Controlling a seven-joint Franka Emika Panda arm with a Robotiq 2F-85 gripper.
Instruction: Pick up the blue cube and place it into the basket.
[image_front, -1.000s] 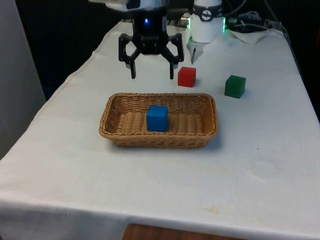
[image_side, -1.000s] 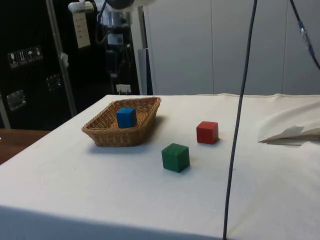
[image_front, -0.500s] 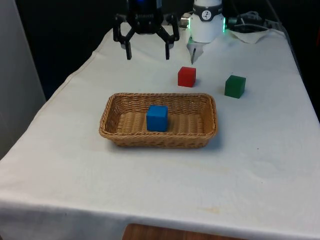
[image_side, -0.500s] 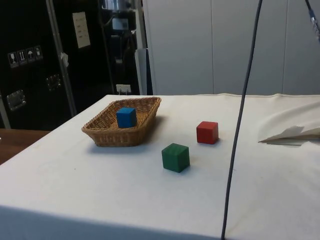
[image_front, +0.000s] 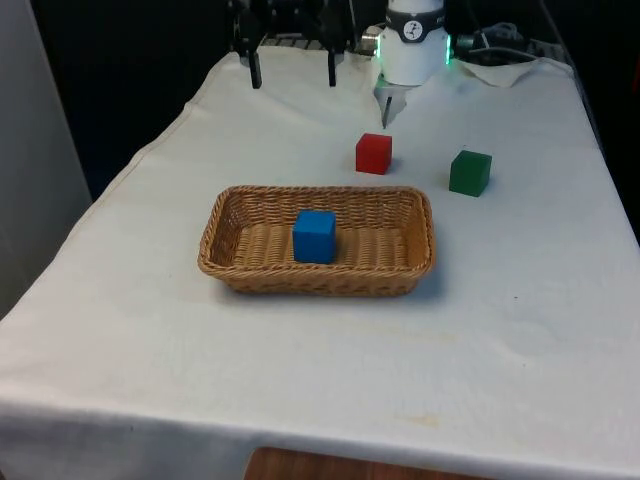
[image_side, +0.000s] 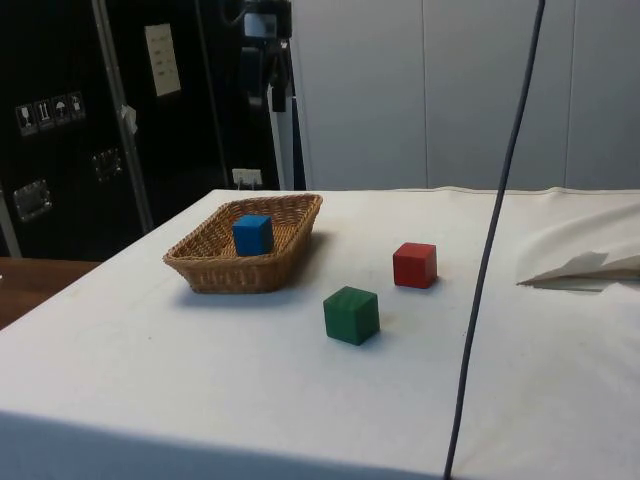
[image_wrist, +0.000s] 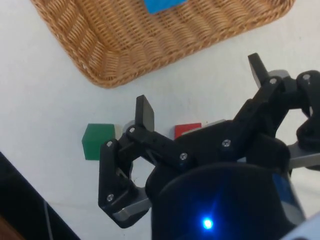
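Front view: blue cube (image_front: 314, 236) sat inside basket (image_front: 225, 262); claw (image_front: 292, 72) hung wide apart, empty, above the tabletop's (image_front: 330, 350) far end.
Side view: red cube (image_side: 414, 265), green cube (image_side: 351, 315) beside basket.
Wrist view: fingers (image_wrist: 145, 114) spread.

— What do we have under everything?
— A table (image_front: 520, 330) draped in a white cloth.
— And what do we see resting right on the cloth?
— A wicker basket (image_front: 415, 243) near the middle, a red cube (image_front: 373, 153) beyond it, and a green cube (image_front: 470, 172) toward the front view's right, apart from the red one.
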